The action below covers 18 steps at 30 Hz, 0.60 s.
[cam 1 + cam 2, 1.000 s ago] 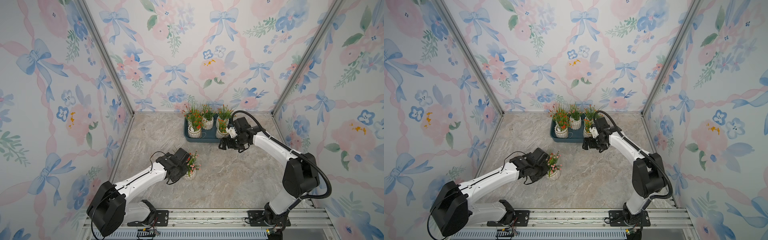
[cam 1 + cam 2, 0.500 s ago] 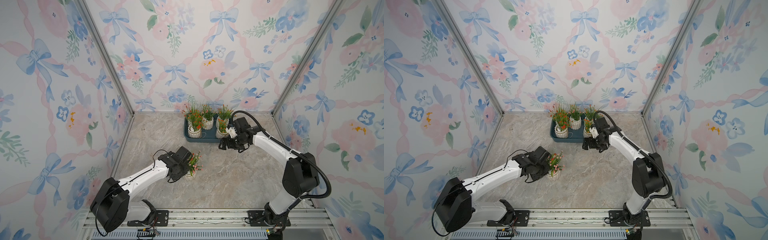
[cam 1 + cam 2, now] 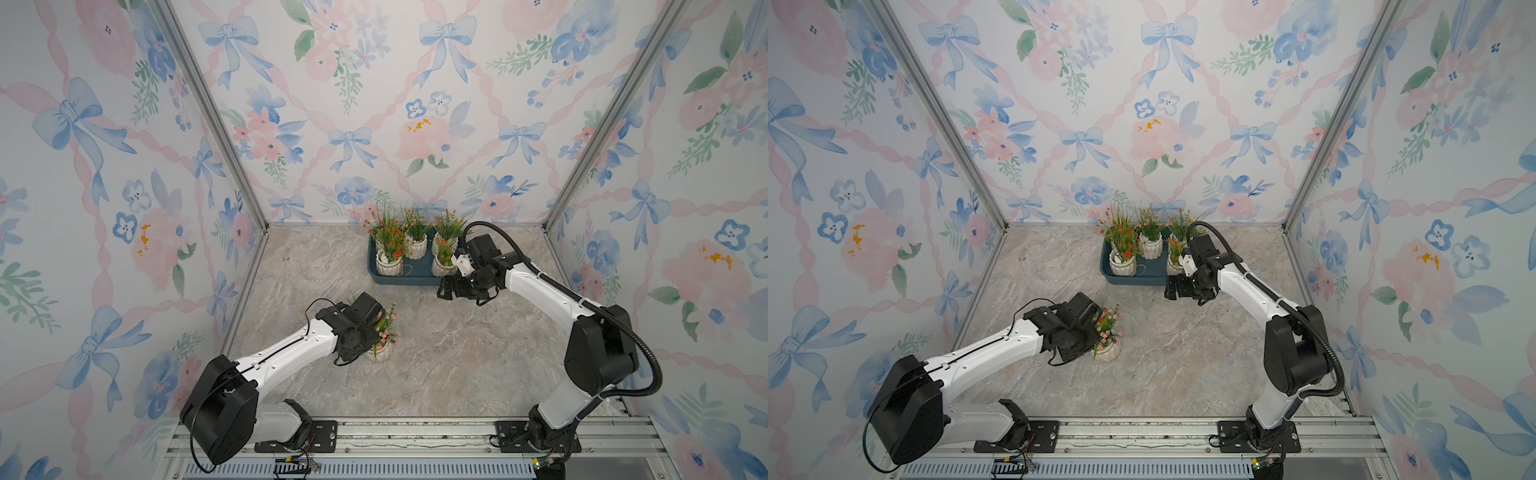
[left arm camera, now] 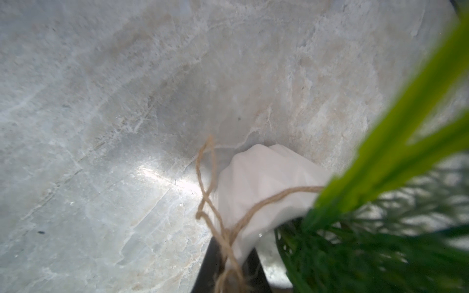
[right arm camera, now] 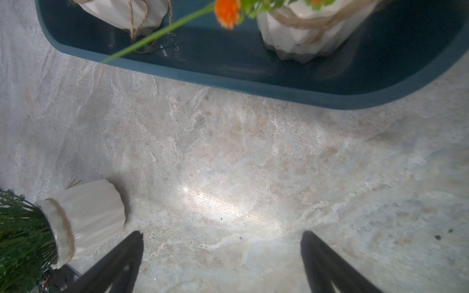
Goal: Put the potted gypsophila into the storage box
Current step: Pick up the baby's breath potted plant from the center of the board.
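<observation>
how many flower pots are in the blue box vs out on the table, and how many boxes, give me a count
boxed pots, inside the storage box: 5
loose pot, out on the table: 1
storage box: 1
total: 7

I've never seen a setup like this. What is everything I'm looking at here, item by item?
storage box: one, dark teal, at the back of the table by the rear wall
pots in the box: five as far as I can count, white ribbed with orange and red blossoms, front middle spot free
pink-flowered pot: one, white with pink blossoms, apart from the box, nearer the front
twine: tan, tied round the pots
table: one, beige-grey marble look
walls: three, floral bow wallpaper, around the table
arms: two, white with black joints, reaching in from the front
left gripper: black, shut on the pink-flowered pot's rim
right gripper: black, open and empty, just in front of the box
</observation>
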### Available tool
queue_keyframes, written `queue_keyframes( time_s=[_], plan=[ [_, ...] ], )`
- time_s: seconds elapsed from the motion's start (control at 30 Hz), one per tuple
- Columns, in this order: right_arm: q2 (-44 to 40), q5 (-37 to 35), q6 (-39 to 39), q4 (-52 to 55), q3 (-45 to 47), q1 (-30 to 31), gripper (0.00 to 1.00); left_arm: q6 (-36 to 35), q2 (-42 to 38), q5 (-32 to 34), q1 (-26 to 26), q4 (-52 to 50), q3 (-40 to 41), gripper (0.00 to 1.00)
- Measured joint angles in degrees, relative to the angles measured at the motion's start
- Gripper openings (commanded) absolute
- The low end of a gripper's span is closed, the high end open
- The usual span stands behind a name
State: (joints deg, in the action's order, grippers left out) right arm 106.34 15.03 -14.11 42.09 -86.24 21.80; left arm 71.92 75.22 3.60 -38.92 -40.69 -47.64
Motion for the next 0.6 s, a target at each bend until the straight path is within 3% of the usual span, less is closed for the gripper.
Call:
queue_keyframes(
  time_s=[0.6],
  plan=[
    [0.2, 0.0, 0.0, 0.0, 0.0, 0.0, 0.98, -4.8, 2.6, 0.6, 0.3, -2.4, -3.0, 0.0]
  ],
)
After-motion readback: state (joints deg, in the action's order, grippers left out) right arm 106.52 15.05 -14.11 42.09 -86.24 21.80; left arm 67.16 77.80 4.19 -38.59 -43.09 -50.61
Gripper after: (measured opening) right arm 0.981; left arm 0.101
